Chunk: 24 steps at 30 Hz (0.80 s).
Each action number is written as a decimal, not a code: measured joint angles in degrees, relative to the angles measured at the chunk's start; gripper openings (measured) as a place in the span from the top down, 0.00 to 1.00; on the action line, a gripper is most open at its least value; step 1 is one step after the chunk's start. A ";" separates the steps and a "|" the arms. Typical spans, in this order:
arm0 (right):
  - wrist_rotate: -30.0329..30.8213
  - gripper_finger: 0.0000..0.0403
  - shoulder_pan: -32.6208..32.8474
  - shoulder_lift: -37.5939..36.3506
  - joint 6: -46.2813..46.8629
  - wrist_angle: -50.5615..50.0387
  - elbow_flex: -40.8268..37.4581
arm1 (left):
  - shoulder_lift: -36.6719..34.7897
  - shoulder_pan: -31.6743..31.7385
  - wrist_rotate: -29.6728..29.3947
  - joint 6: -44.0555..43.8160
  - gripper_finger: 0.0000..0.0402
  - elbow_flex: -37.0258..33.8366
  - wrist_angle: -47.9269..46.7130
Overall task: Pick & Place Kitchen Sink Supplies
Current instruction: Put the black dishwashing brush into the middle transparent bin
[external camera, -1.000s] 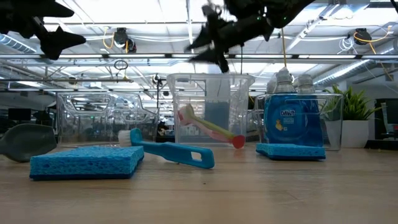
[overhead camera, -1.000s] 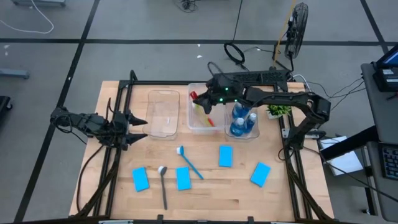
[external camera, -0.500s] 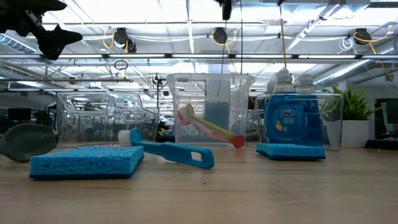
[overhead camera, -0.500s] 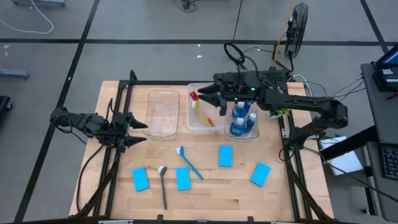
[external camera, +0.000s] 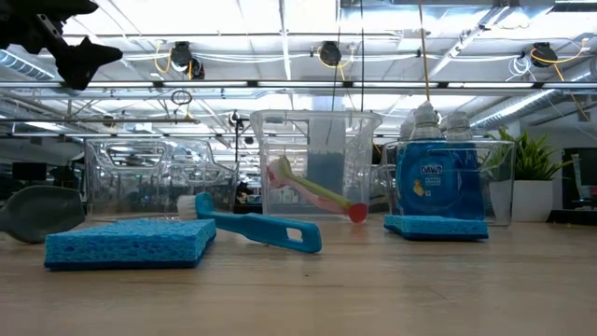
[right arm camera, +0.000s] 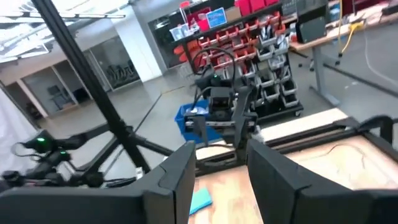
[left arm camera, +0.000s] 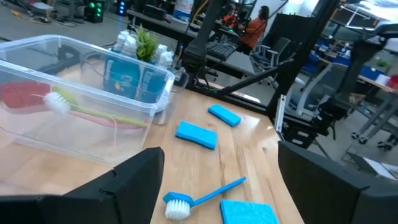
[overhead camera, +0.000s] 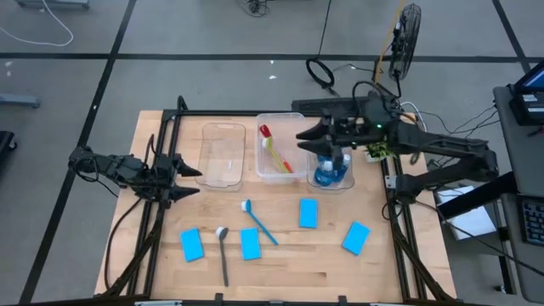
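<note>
Table [overhead camera: 289,263] is a pale wood top with a black frame along both sides. Both arms are raised clear of it.

Right arm reaches in from the right; right gripper [overhead camera: 308,138] hangs above the gap between the middle tub and the right tub, fingers spread apart, nothing between them.

Left gripper [overhead camera: 192,178] waits at the left edge, just left of the left tub, fingers apart — also holding nothing.

3 clear tubs sit in a row across the far half of the table:
- left tub [overhead camera: 223,155] — nothing visible inside.
- middle tub [overhead camera: 277,153] holds 2 brushes: the red brush [overhead camera: 265,132] and the yellow-green brush [overhead camera: 279,156], lying lengthwise.
- right tub [overhead camera: 334,170] holds the blue bottles [overhead camera: 331,167] with pale caps, upright; count not clear, partly under the arm.

Green potted plant [overhead camera: 380,150] stands at the right edge, just right of the right tub.

On the bare table, nearer than the tubs:
- blue brush [overhead camera: 259,223] lies diagonally, bristle head toward the far-left.
- dark brush [overhead camera: 223,253] lies near-left, head at the far end, between 2 sponges.
- 4 blue sponges lie flat, well apart: left sponge [overhead camera: 192,244], centre-left sponge [overhead camera: 250,244], centre sponge [overhead camera: 308,213], right sponge [overhead camera: 355,238].
</note>
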 joint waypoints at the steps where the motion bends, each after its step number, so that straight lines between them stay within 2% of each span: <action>1: -0.01 0.68 0.20 -0.91 0.70 -1.38 0.00 | 0.00 -0.01 0.39 -0.05 0.23 0.00 0.00; 6: 0.33 0.68 2.35 -5.16 1.25 -10.31 -0.14 | 0.00 0.01 1.90 -0.14 0.22 0.00 0.03; 11: 5.26 0.68 5.59 -11.19 3.38 -9.04 -6.74 | 0.00 -0.02 1.99 -0.74 0.20 0.00 0.14; 15: 9.30 0.68 8.67 -17.56 6.41 -1.46 -16.66 | 0.00 -0.01 3.61 -1.88 0.21 0.00 0.26; 24: 9.02 0.68 14.45 -30.46 12.17 24.06 -40.18 | 0.04 0.00 3.60 -5.36 0.23 0.00 3.12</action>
